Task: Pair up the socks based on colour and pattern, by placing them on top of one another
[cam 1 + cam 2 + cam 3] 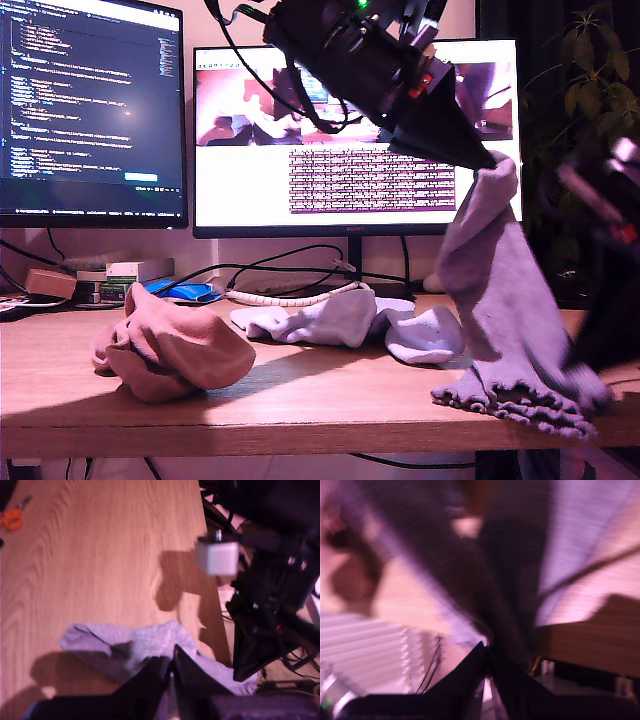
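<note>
my first gripper [488, 158] pinches the lavender sock [490, 290] by its tip; it hangs just to the exterior view's right of the white socks [350, 322]. my second gripper [485, 647] is blurred; i cannot tell its grip.

My first gripper [488, 158] hangs clamped (my second gripper [485, 651] blurred).

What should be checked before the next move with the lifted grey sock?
1. My first gripper shut on the grey sock: ok.
2. Sock lifted clear of the table: not ok, its frilly cuff rests on the wood.
3. My second gripper open or shut: cannot tell, view blurred.
4. Its match in view: cannot tell.
</note>
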`<state>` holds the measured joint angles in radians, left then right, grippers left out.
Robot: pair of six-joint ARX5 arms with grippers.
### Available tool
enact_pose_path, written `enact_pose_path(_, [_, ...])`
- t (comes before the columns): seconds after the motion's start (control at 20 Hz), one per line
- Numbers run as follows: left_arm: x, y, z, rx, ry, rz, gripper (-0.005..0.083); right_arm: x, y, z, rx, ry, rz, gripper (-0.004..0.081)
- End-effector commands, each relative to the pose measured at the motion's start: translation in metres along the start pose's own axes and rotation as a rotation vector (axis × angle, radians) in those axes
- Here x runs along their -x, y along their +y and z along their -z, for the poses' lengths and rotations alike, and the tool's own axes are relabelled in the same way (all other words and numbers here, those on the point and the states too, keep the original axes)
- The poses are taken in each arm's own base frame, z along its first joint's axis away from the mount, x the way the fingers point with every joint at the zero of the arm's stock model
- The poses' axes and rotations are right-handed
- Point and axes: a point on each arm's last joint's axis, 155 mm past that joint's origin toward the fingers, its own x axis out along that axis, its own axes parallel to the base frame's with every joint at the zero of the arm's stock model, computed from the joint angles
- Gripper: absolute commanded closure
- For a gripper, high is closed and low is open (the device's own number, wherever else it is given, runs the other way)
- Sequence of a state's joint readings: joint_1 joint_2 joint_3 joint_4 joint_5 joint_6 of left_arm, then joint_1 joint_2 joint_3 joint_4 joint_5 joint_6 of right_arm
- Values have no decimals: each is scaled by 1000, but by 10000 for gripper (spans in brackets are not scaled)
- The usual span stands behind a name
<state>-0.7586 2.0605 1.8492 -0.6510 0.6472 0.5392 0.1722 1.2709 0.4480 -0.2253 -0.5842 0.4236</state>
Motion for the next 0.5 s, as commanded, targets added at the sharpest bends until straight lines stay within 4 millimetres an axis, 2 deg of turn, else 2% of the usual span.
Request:
enact_pose_path(0.0, [-22, 6, 14, 5, 13, 20, 795, -2, -6, 2, -28, -14, 21, 783])
enact_pose_path(0.25, [-41, 5, 21, -3, 4, 45, 795, -1, -18, -4, -58, -51, 87, 783])
enact_pose_path(0.45, [-52, 10, 7, -66, -53, 23, 795, -1, -22, -5, -94, -59, 111, 783])
